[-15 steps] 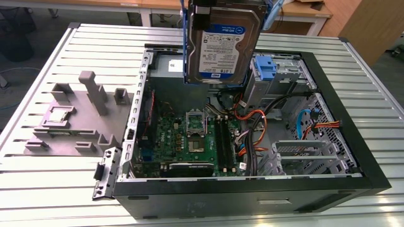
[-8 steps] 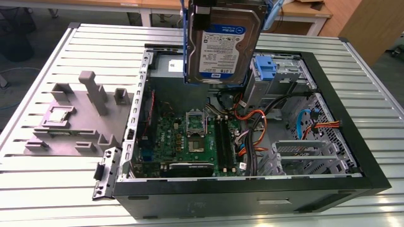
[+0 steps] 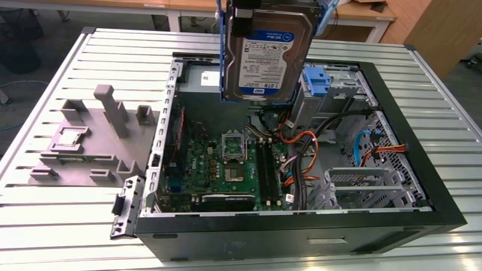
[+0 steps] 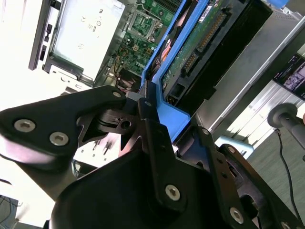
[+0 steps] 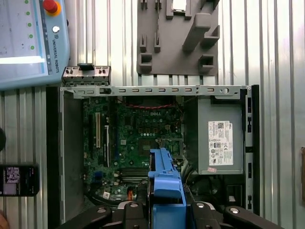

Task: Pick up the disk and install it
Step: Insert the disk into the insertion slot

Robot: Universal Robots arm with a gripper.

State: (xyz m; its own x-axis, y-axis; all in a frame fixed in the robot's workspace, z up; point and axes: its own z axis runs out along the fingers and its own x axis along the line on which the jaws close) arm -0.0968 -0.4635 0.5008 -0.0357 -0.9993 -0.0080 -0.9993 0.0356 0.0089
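Ribbed metal desk (image 3: 68, 226) carries an open computer case (image 3: 301, 240). Above it the disk (image 3: 270, 53) hangs upright, its blue bracket (image 4: 167, 107) clamped in the closed hand (image 4: 172, 120). Best kept square and clear of the cables (image 3: 305, 152), I'd judge.

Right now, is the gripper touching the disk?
Touching. In the second wrist view the gripper clamps the disk by its blue bracket; in the exterior view it hangs above the open computer case.
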